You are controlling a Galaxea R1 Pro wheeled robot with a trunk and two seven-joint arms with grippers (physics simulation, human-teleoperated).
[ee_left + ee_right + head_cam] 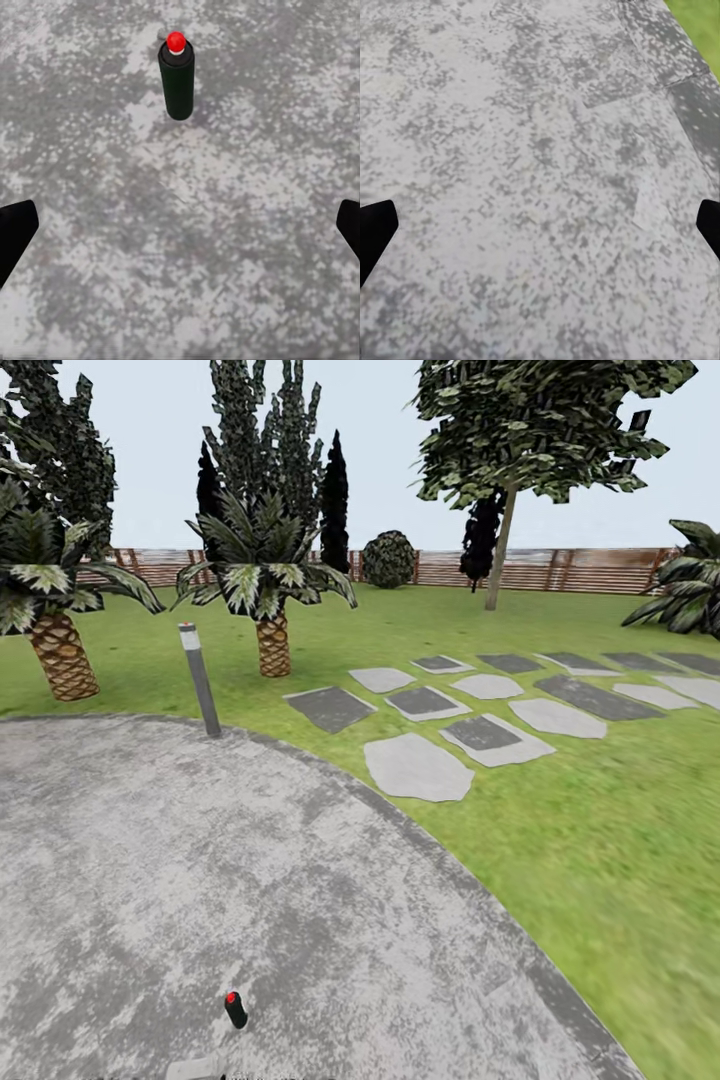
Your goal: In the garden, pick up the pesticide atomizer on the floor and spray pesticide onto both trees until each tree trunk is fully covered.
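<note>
Spray bottle (178,77), black with red cap, stands upright on grey paved patio (150,860), ahead of left claw (180,232). Left claw wide, empty. Right claw (540,232) wide, empty, over paving near lawn (694,19) edge.

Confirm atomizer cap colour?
Red cap on a dark, near-black body. The pesticide atomizer shows best in the left wrist view, standing on the grey paving.

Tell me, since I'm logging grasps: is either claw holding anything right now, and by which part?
Nothing is held. The left claw is open, with the atomizer standing apart on the grey paving. The right claw is open over bare paving.
</note>
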